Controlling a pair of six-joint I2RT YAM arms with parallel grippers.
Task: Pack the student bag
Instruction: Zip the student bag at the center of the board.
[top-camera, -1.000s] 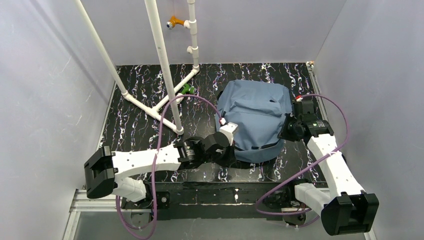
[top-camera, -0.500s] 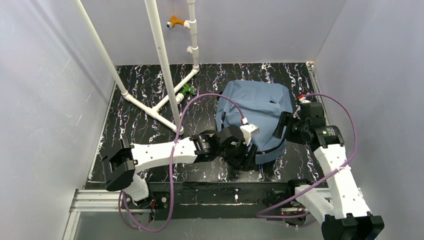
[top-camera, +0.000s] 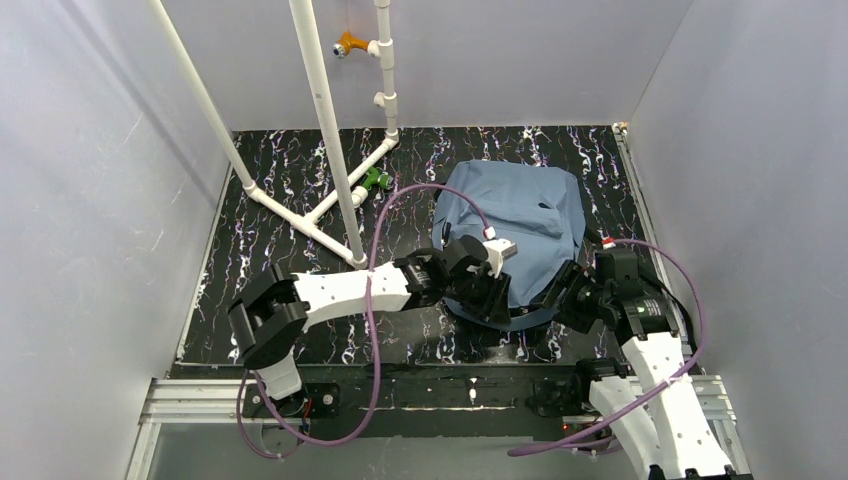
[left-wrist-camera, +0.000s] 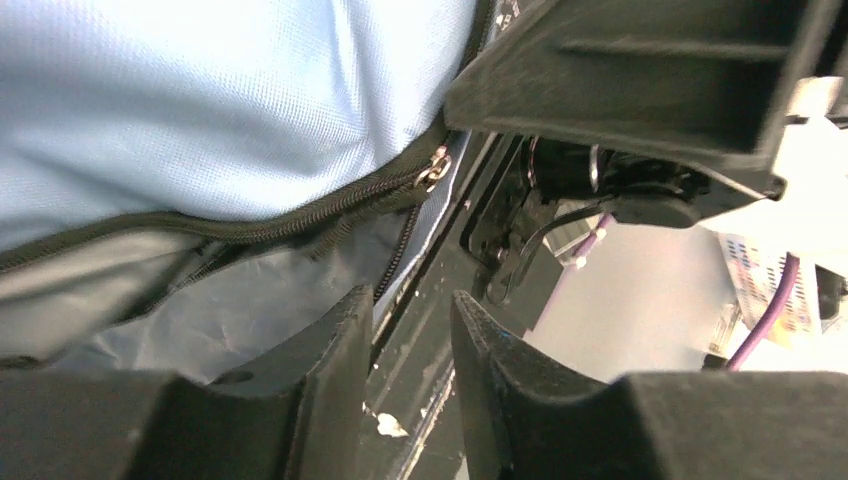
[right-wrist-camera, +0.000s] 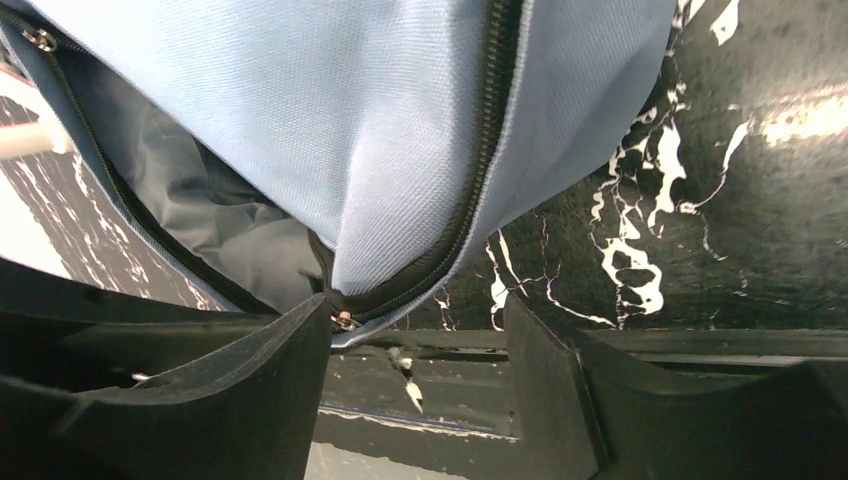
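**Both grippers at the bag's near edge**

My left gripper (left-wrist-camera: 408, 312) has its fingers slightly apart, pinching nothing. My right gripper (right-wrist-camera: 415, 315) has them spread, the zipper corner (right-wrist-camera: 345, 318) loose between them. The student bag (top-camera: 520, 210) lies at one o'clock on the table (top-camera: 280, 240).

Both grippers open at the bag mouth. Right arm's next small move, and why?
Probably shift the right gripper sideways and close on the small metal zipper pull beside its fingertip: the dusty-blue fabric backpack gapes, grey lining showing, and the jaws stand open.

It was a robot lab cell — pale-grey walls (top-camera: 100, 200) boxed in a black white-veined tabletop (top-camera: 280, 250) and a white plastic pipe frame (top-camera: 326, 120).
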